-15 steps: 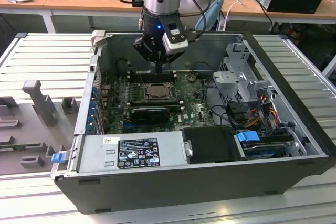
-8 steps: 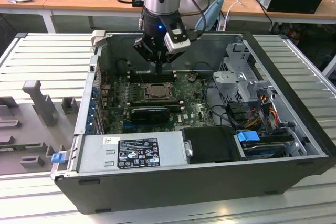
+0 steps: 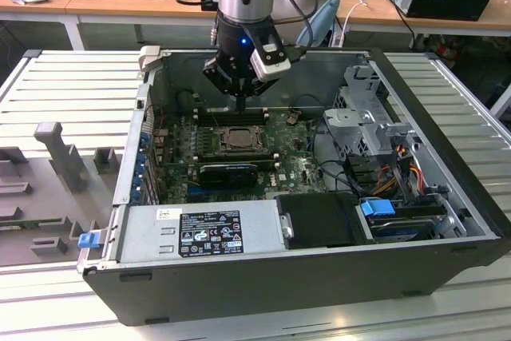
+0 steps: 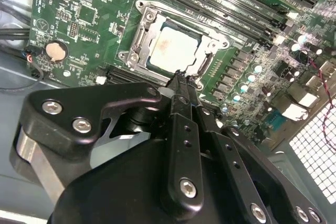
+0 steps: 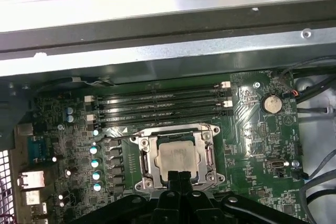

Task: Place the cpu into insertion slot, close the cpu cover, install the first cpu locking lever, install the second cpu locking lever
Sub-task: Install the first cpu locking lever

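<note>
Gripper (image 3: 239, 108) fingers pinched together, holding nothing, tips in the air above the insertion slot (image 3: 238, 138). The cpu (image 5: 178, 157) sits in the slot with the cpu cover (image 5: 148, 161) lying flat around it.

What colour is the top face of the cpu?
The cpu is pale silver-grey; it shows best in the second wrist view.
</note>
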You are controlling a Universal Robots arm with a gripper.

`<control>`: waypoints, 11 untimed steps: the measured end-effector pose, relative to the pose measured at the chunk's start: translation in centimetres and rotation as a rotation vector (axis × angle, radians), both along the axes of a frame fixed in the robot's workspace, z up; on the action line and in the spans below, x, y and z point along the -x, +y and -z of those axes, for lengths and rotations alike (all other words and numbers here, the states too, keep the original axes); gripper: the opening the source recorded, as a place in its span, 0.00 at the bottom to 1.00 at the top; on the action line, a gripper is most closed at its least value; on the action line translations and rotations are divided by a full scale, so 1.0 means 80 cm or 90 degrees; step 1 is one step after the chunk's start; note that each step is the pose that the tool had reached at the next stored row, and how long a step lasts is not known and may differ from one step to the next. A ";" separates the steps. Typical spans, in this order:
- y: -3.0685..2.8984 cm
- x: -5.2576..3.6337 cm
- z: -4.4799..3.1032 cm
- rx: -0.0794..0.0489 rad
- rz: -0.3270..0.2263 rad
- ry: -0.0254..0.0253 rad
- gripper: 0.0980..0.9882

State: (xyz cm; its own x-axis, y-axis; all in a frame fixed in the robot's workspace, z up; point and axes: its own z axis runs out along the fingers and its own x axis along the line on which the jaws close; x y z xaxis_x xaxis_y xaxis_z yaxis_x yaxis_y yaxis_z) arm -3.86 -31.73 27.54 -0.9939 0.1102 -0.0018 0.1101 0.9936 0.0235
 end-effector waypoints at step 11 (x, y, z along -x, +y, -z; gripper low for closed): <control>-0.0001 0.046 0.0027 0.000 -0.006 -0.0055 0.01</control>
